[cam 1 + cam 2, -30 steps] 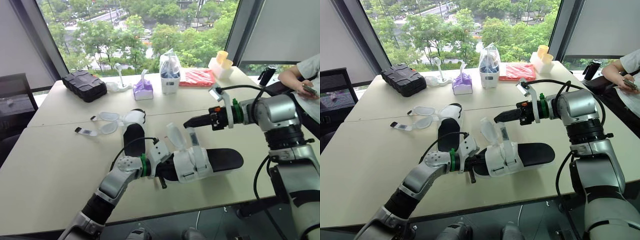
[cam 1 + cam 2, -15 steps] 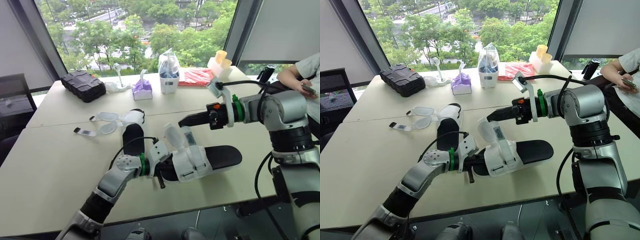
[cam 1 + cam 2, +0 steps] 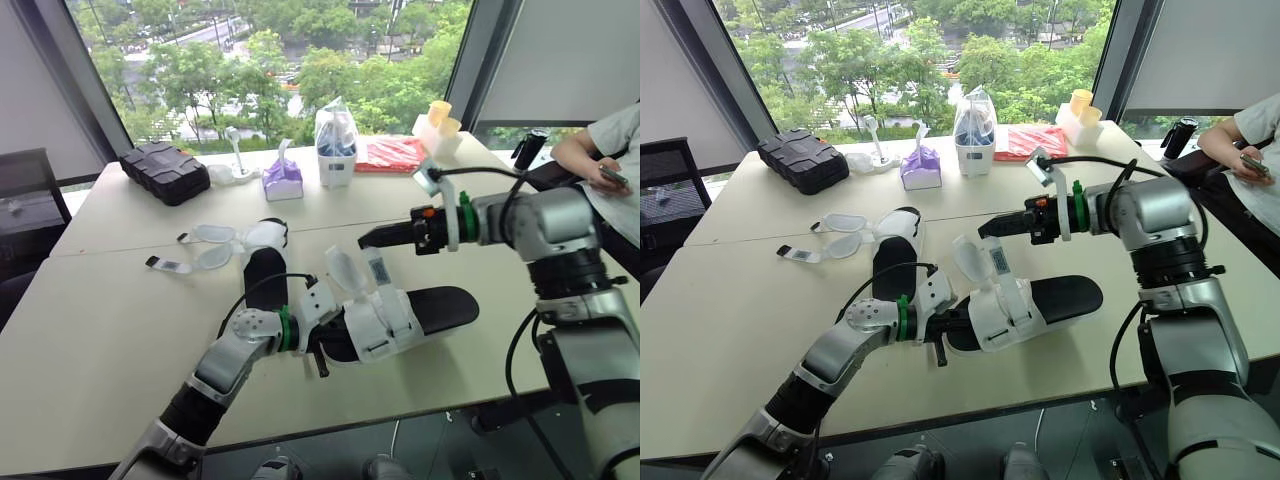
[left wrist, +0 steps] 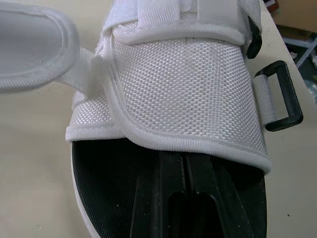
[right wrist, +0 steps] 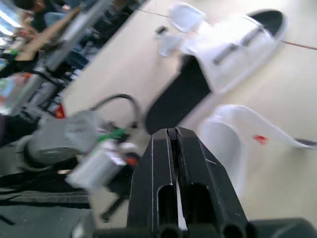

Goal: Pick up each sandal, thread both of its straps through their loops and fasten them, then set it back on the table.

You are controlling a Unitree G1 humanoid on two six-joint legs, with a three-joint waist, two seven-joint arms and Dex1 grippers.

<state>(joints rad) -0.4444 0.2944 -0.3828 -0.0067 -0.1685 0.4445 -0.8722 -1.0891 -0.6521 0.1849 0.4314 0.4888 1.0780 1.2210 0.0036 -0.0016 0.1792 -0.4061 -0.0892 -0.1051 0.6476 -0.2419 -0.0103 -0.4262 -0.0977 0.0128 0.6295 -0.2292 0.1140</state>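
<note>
From the head, the right gripper (image 3: 368,238) has kept hold of the strap (image 3: 340,270) it was holding half a second ago. It now holds the strap's grey-patched end, which is drawn up taut. The sandal (image 3: 385,322) has barely shifted and lies front and centre on the table (image 3: 100,330). So one strap looks threaded, the other not yet, and I judge this a pull on a strap already grabbed. The second sandal (image 3: 262,268) lies just behind, its straps splayed flat (untouched, by the look of it).

In the left wrist view, the left gripper (image 4: 184,173) has its fingers pressed together. They are tucked under the white band on the black footbed, and nothing is pinched between them. The band is coarse woven webbing with a rolled hem. A rigid black loop (image 4: 280,94) hangs at its side.

In the right wrist view, the right fingers are closed on the thin strap end. The strap below them is pale, thin and floppy.
</note>
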